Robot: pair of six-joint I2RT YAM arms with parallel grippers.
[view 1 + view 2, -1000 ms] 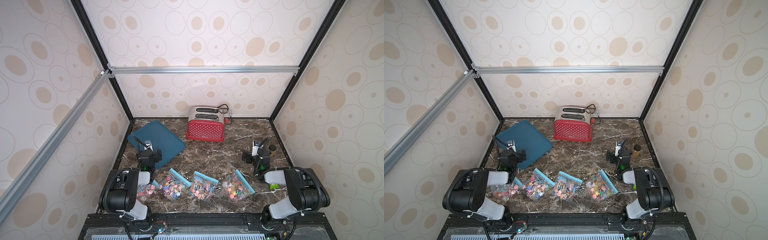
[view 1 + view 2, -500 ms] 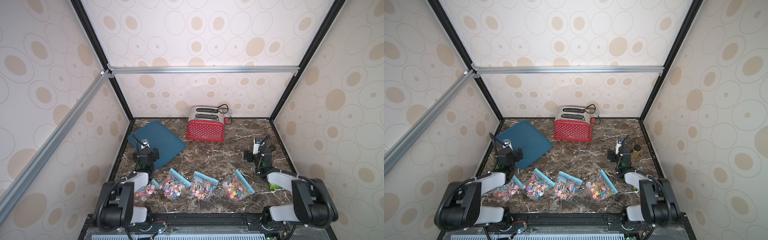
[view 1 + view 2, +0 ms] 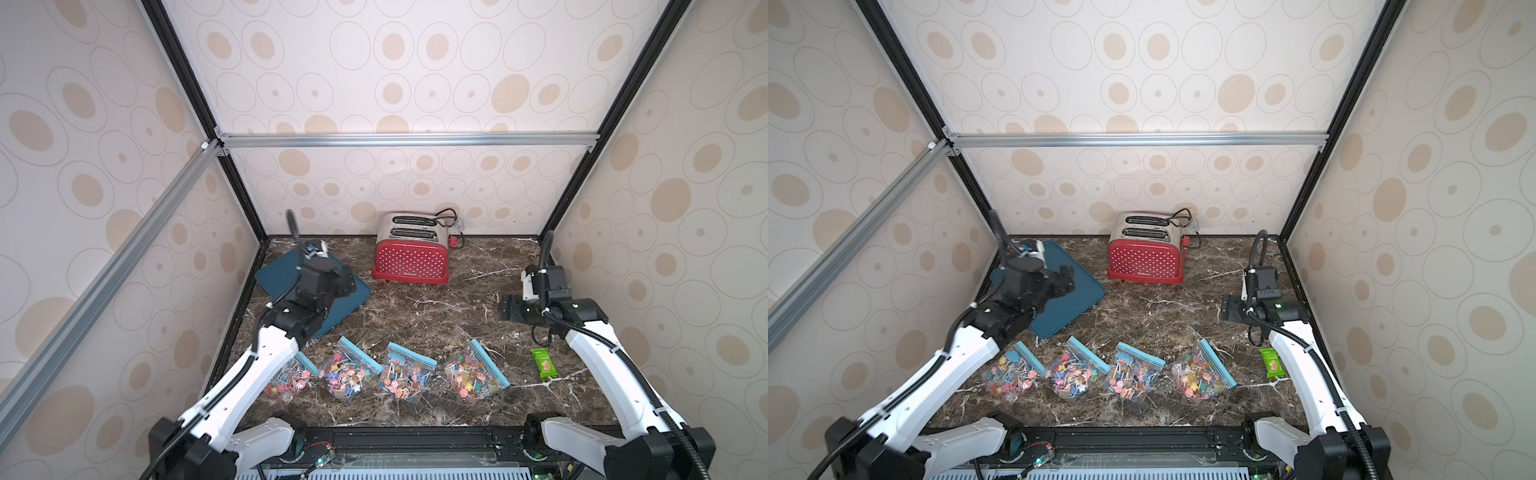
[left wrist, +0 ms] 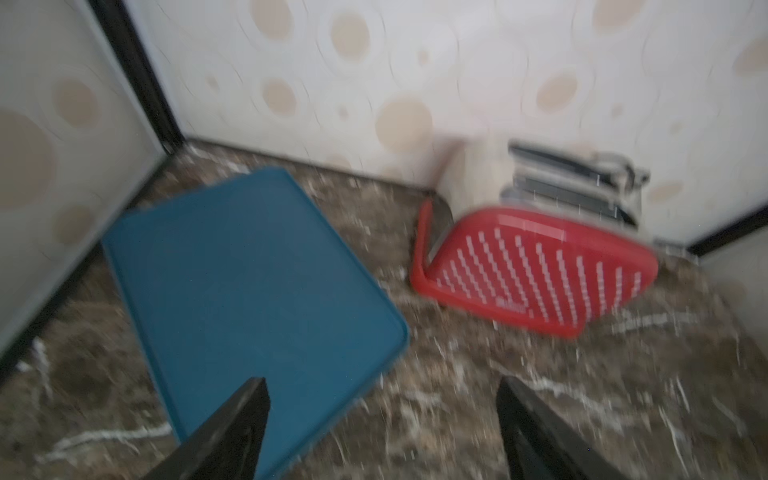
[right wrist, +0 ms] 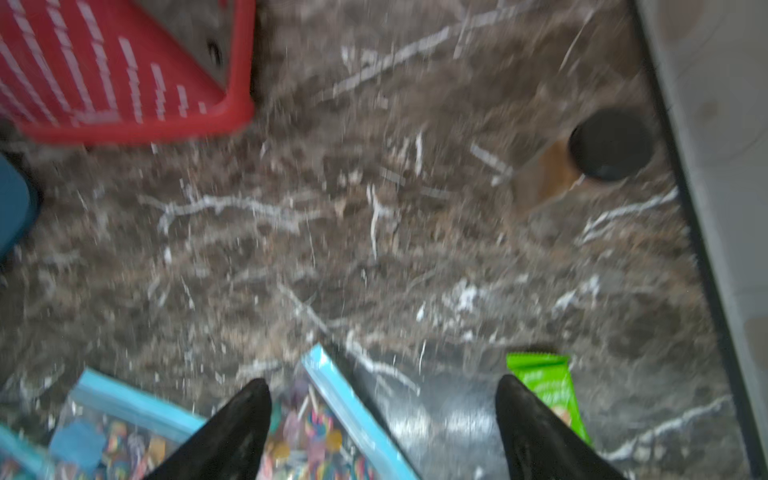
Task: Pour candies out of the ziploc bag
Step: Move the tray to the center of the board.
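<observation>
In both top views four ziploc bags (image 3: 405,372) lie in a row near the front edge of the worktop (image 3: 436,316), the candies (image 3: 347,376) inside them. My left claw (image 3: 347,282) hangs over the blue tray (image 3: 274,276), well apart from the bags. My right claw (image 3: 509,309) hangs beyond the rightmost bag (image 3: 1200,374).

The left wrist view is blurred, but my jaws stand wide and empty, with the tray and a red toaster (image 4: 536,270) ahead.

In the right wrist view the jaws also stand wide and empty, above that bag's blue strip (image 5: 345,399). I cannot tell whether it is sealed. I would pinch a bottom corner, let the left claw take the mouth, and tip only once the bag is over the tray.
</observation>
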